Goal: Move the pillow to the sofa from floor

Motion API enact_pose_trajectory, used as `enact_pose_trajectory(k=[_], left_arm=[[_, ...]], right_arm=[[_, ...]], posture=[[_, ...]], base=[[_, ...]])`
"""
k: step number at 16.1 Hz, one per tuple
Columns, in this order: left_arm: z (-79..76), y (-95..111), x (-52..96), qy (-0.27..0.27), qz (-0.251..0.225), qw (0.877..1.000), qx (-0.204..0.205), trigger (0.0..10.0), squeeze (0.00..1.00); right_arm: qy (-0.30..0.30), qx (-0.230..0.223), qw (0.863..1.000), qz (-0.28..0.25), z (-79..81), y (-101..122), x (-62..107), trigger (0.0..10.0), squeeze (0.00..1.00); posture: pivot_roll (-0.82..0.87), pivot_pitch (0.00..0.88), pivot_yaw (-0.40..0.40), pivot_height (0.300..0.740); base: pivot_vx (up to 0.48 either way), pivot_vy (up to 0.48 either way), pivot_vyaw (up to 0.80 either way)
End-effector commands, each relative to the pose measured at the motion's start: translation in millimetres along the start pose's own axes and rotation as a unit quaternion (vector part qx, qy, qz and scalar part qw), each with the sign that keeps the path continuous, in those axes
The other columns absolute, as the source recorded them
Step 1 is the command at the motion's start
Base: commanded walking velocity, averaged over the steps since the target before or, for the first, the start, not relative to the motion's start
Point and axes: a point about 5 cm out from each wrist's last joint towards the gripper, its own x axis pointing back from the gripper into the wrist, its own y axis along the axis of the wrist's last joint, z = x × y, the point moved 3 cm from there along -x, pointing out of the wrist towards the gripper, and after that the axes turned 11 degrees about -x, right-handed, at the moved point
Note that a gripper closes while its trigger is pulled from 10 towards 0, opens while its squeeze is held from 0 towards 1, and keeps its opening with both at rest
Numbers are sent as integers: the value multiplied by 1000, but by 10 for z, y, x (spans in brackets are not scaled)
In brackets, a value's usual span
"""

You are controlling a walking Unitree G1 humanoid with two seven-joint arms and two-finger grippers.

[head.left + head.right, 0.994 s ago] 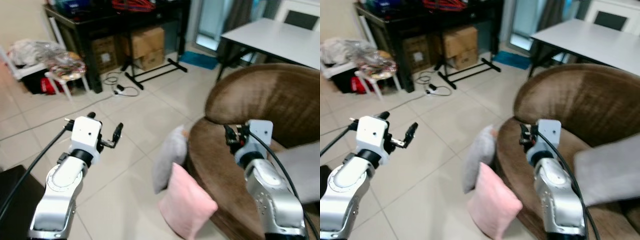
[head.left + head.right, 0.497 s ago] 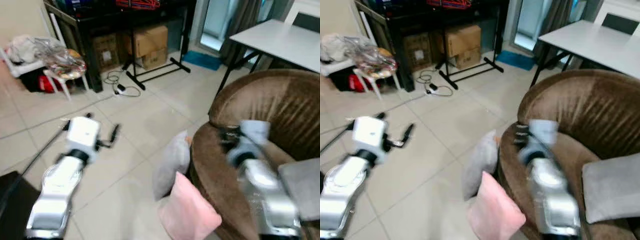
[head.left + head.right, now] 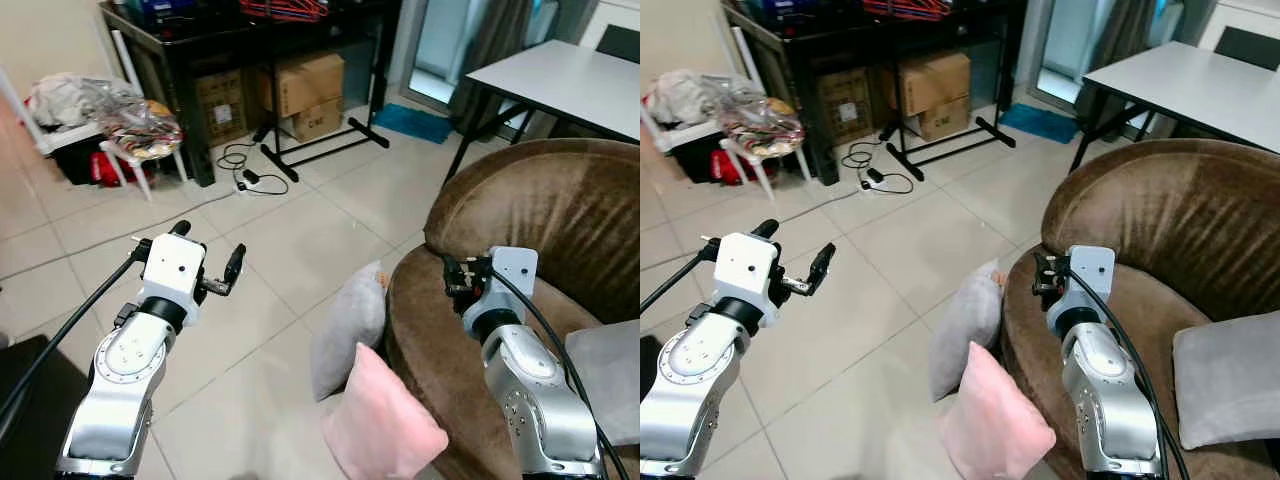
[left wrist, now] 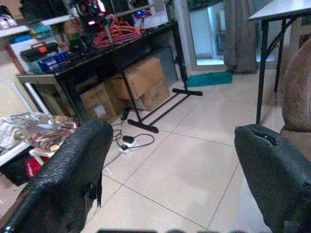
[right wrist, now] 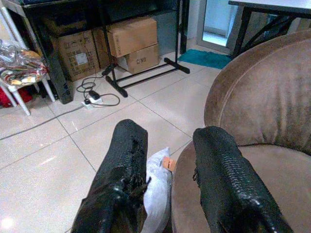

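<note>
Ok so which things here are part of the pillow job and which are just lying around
For the job:
pink pillow on the floor against the sofa
grey pillow on the floor beside it
sofa
left gripper, open, above the floor
right gripper, open, above the sofa's edge

Lying about:
boxes under the black table
cable on the floor
white table
cushion on the sofa seat
</note>
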Motion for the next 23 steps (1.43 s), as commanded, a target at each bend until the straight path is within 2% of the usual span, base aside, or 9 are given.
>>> enact_pose_trajectory(k=[1, 12, 13, 15, 16, 17, 18, 20, 23], left_arm=[[2, -23, 1, 3, 3, 1000, -7, 10000, 0], [-5, -54, 1, 5, 4, 1000, -6, 10000, 0], [-9, -67, 4, 4, 8, 1000, 0, 10000, 0], [-7, -74, 5, 4, 8, 1000, 4, 10000, 0], [-5, -81, 8, 3, 9, 1000, 8, 10000, 490], [-3, -88, 11, 3, 9, 1000, 14, 10000, 863], [3, -92, 13, 4, 9, 1000, 16, 10000, 1000], [21, -89, 10, 6, 8, 1000, 19, 10000, 1000], [27, -88, 7, 6, 9, 1000, 19, 10000, 1000]], right_arm=[[-6, 1, 1000, 1, -36, -25, 15, 10000, 0], [6, -1, 1000, -4, 8, -30, 12, 10000, 43], [-1, 20, 1000, -8, -12, -22, 11, 10000, 1000], [4, 59, 998, -19, -28, -3, 12, 10000, 1000], [16, 30, 999, -24, 5, 4, 19, 10000, 1000], [19, 33, 999, -27, 12, 8, 20, 10000, 1000], [15, 37, 999, -24, 3, 2, 12, 10000, 1000], [-7, 59, 998, -25, -31, 3, 0, 10000, 1000], [19, 41, 999, -11, 39, -30, -3, 10000, 1000]], posture=[[-36, 0, -8, 660], [-33, 0, -13, 566], [-32, 0, -14, 566], [-31, 0, -15, 566], [-29, 0, -16, 566], [-31, 0, -16, 566], [-31, 0, -16, 566], [-31, 0, -16, 566], [-31, 0, -16, 566]], base=[[0, 0, 0], [0, 0, 0], [0, 0, 0], [0, 0, 0], [0, 0, 0], [0, 0, 0], [0, 0, 0], [0, 0, 0], [0, 0, 0]])
